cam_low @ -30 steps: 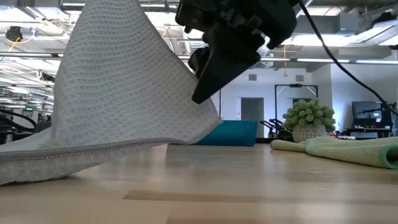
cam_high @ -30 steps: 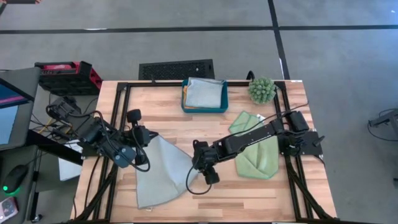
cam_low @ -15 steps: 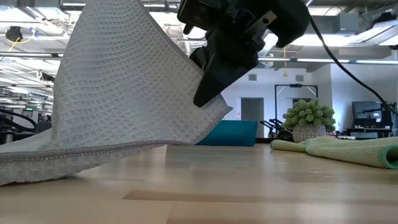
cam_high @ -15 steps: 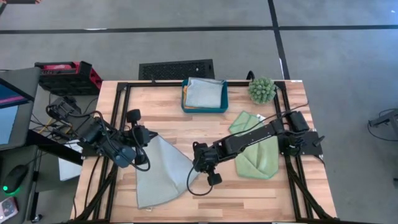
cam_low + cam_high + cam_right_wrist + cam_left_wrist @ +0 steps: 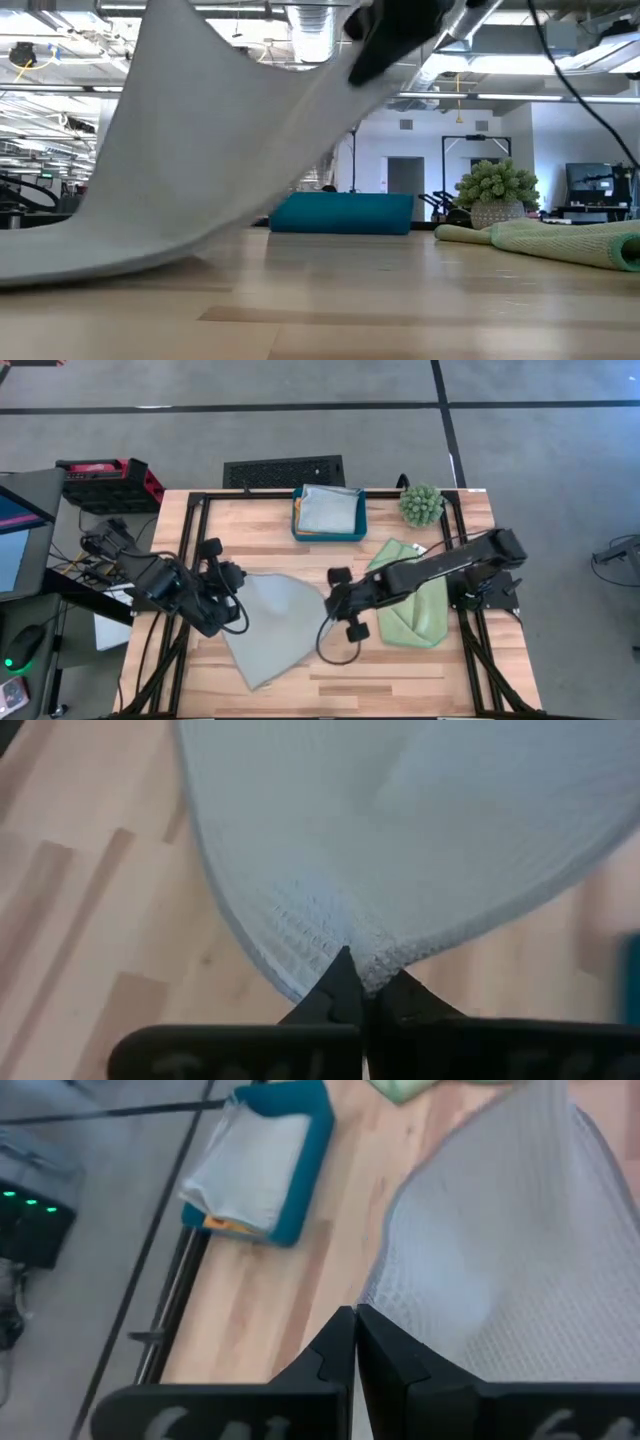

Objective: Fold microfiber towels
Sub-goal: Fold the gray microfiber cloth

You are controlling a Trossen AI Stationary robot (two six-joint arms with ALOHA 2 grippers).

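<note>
Both arms hold one pale grey-blue towel (image 5: pixel 272 622) stretched between them over the wooden table (image 5: pixel 290 555). Left gripper (image 5: pixel 234 582) sits at the towel's left upper corner, fingers (image 5: pixel 335 1350) pinched together on the cloth edge, wrist view shows the fabric fanning out from the closed tips. Right gripper (image 5: pixel 333 598) is at the towel's right upper corner, fingers (image 5: pixel 345 982) clenched on a bunched corner of the weave, wood planks visible beneath. Top edge of the towel runs between the two grippers; the rest hangs down toward the front edge of the table and narrows to a pointed corner resting on the wood. In the low view the towel (image 5: pixel 200 170) is lifted high on the right side, sloping down to the left where it lies on the tabletop. Light green towel (image 5: pixel 412 600) lies crumpled on the right side of the table, partly under the right arm. Teal tray (image 5: pixel 329 532) at the back centre holds another pale grey-blue towel (image 5: pixel 330 510), folded, with an orange edge (image 5: pixel 222 1226) peeking from below it in the left wrist view. Spiky green plant (image 5: pixel 421 505) stands at the back right, just beside the tray's right side, apart from it.
</note>
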